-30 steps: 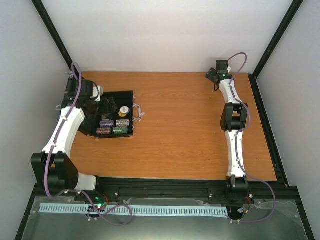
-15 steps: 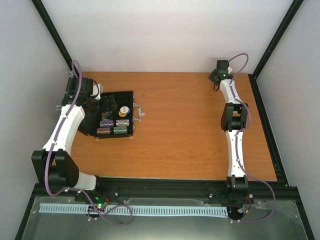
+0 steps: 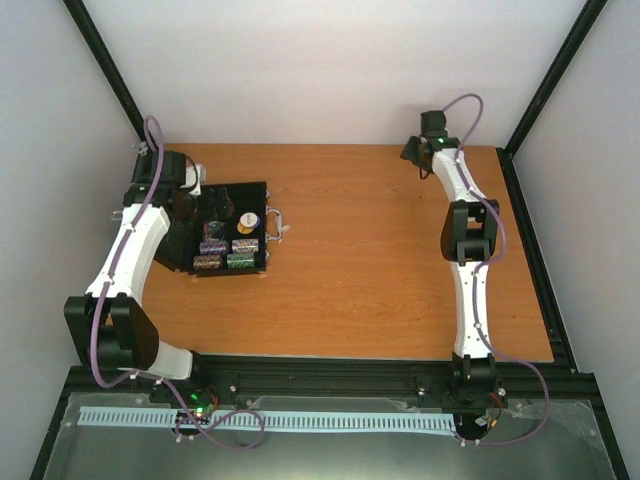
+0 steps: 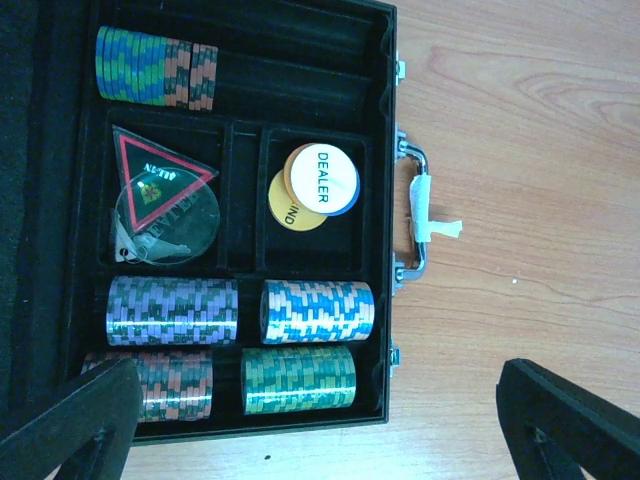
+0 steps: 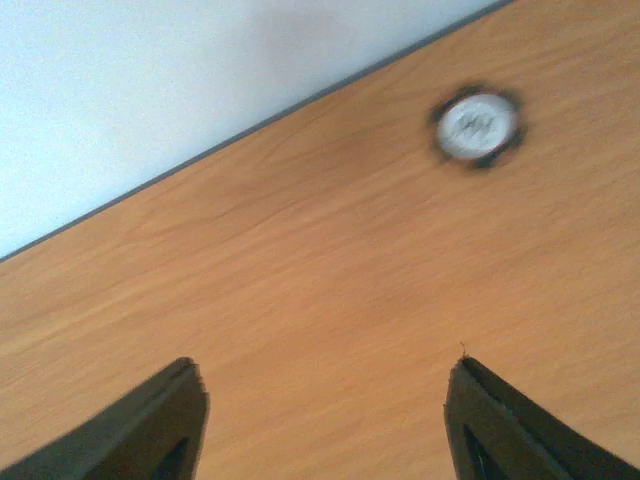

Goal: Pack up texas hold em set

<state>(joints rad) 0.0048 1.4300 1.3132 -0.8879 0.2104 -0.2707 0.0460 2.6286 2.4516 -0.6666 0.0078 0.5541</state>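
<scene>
Where the case lies open at the left of the tabletop, its handle turned to the right, the left fingers hang above it, spread as wide as they go and holding nothing. Nearest inside are four full chip stacks. Beyond them sit the triangular token and a small pile of overlapping discs. Farthest is a short row of chips that fills only part of its groove.

At the far right of the tabletop, close to the back wall, the right fingers stand apart with nothing between them. One loose chip lies flat on the wood ahead of them, off to the right of their gap.

The step in hand is probably fetching this chip. Because it is thin and flat, fingers closing off-centre or too high may skid over it or push it toward the far edge. The wrist view is blurred, so its exact place is hard to judge. A chip dropped loosely into the case could land outside a groove and keep the case from shutting.
</scene>
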